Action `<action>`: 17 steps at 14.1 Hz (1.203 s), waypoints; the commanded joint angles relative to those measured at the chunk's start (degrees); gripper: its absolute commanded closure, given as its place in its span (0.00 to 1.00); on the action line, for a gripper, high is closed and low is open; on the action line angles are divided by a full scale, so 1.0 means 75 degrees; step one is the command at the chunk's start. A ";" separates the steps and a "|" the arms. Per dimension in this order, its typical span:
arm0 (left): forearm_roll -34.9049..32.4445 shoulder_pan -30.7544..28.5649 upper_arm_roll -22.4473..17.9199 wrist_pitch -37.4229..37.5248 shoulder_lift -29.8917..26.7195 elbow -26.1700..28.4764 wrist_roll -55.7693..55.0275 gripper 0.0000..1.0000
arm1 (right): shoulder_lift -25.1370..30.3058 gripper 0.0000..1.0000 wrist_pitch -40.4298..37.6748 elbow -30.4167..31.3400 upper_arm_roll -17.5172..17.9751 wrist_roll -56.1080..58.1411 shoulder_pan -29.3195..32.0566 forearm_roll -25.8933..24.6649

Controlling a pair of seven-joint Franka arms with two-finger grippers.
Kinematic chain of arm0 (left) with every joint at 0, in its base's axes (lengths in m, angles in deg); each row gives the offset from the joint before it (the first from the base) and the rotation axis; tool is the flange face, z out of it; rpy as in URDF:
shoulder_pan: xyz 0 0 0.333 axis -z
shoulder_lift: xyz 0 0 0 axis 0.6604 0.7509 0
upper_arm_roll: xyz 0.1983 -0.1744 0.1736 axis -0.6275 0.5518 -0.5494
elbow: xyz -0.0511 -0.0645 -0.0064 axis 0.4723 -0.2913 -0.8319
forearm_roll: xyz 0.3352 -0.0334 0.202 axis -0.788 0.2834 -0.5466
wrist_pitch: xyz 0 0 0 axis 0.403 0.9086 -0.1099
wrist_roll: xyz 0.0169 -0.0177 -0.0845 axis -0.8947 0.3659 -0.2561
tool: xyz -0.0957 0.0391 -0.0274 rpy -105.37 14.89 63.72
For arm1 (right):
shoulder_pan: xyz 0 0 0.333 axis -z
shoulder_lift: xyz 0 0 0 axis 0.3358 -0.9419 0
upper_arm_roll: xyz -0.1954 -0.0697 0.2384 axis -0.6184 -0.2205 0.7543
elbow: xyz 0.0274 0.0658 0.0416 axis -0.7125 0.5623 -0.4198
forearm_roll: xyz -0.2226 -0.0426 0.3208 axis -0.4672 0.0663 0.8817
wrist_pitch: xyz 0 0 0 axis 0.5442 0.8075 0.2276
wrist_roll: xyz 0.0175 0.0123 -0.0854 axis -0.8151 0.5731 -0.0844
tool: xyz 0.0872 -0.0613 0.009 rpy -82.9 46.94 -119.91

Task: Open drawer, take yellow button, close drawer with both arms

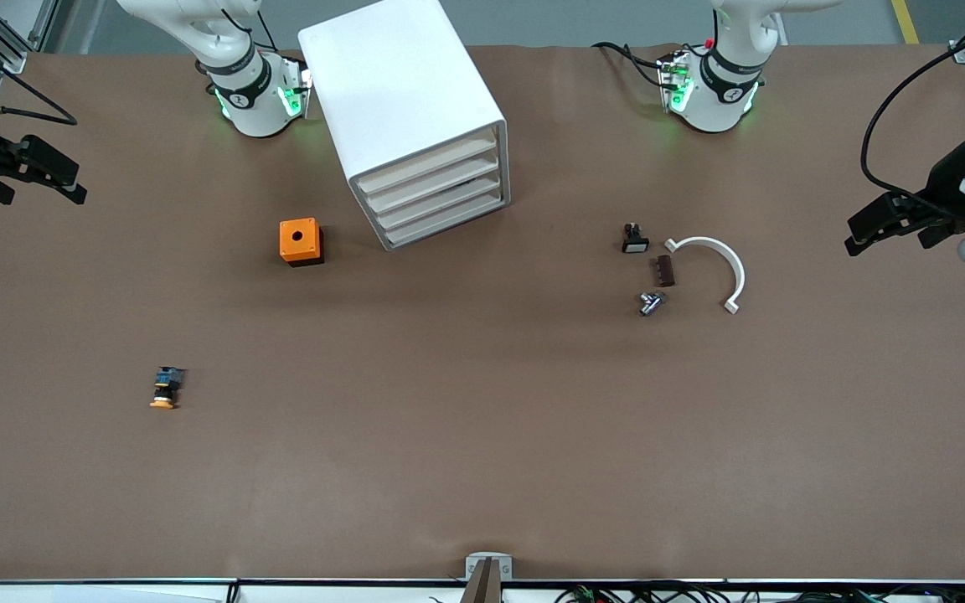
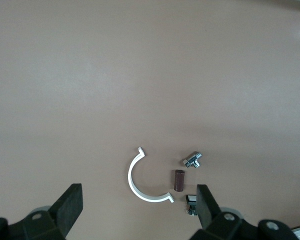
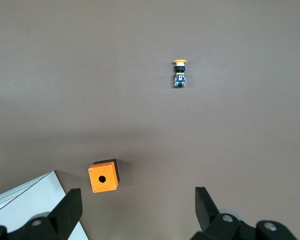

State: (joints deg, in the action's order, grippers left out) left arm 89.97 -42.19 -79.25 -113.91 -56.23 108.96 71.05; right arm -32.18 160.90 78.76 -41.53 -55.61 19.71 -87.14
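The white cabinet (image 1: 399,84) stands near the right arm's base. Its uppermost drawer (image 1: 428,165) is shut, like the three below it. The button (image 1: 166,389) lies on its side on the bare table, nearer the front camera than the orange cube, toward the right arm's end. It also shows in the right wrist view (image 3: 179,74). My right gripper (image 1: 43,180) (image 3: 135,202) is open and empty, up over the table at the right arm's end. My left gripper (image 1: 868,234) (image 2: 137,200) is open and empty, up over the table at the left arm's end.
An orange cube with a round hole (image 1: 300,241) (image 3: 103,176) sits beside the cabinet. Toward the left arm's end lie a white half-ring (image 1: 721,264) (image 2: 135,180), a brown block (image 1: 664,270), a metal fitting (image 1: 650,303) and a small black part with a white face (image 1: 634,240).
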 commanded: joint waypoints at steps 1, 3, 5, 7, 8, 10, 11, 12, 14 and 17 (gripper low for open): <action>0.0037 -0.0143 0.0134 -0.0137 -0.0258 0.0258 0.0064 0.00 | 0.0226 0.00 -0.0010 0.0196 0.0039 -0.0023 0.0059 0.0019; 0.0037 -0.0155 0.0134 0.0085 -0.0258 0.0246 0.0018 0.00 | 0.0226 0.00 0.0002 0.0196 0.0039 -0.0011 0.0059 0.0019; 0.0037 -0.0155 0.0134 0.0389 -0.0246 0.0222 0.0017 0.00 | 0.0226 0.00 0.0002 0.0196 0.0051 -0.0023 0.0047 0.0019; 0.0037 -0.0132 0.0134 0.0799 -0.0234 0.0222 0.0006 0.00 | 0.0226 0.00 0.0002 0.0196 0.0051 -0.0011 0.0047 0.0019; 0.0037 -0.0120 0.0134 0.0940 -0.0223 0.0222 -0.0017 0.00 | 0.0226 0.00 0.0002 0.0196 0.0051 -0.0011 0.0059 0.0019; 0.0037 -0.0131 0.0134 0.0988 -0.0211 0.0222 -0.0018 0.00 | 0.0226 0.00 0.0002 0.0196 0.0051 0.0001 0.0059 0.0007; 0.0037 -0.0132 0.0134 0.0988 -0.0199 0.0199 -0.0018 0.00 | 0.0226 0.00 0.0013 0.0196 0.0051 0.0001 0.0059 -0.0005; 0.0049 -0.0132 0.0134 0.0988 -0.0199 0.0199 -0.0018 0.00 | 0.0214 0.00 0.0014 0.0196 0.0051 0.0001 0.0059 -0.0016; 0.0049 -0.0132 0.0134 0.0988 -0.0199 0.0199 -0.0018 0.00 | 0.0202 0.00 0.0014 0.0184 0.0051 0.0001 0.0059 -0.0040; 0.0037 -0.0132 0.0134 0.0988 -0.0199 0.0210 -0.0018 0.00 | 0.0214 0.00 -0.0010 0.0196 0.0051 0.0012 0.0047 -0.0052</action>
State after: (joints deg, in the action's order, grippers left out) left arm 89.97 -42.20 -79.08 -106.94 -56.70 109.74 70.96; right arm -32.18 160.87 78.76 -41.50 -55.61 19.71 -87.15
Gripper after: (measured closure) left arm 0.000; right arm 0.000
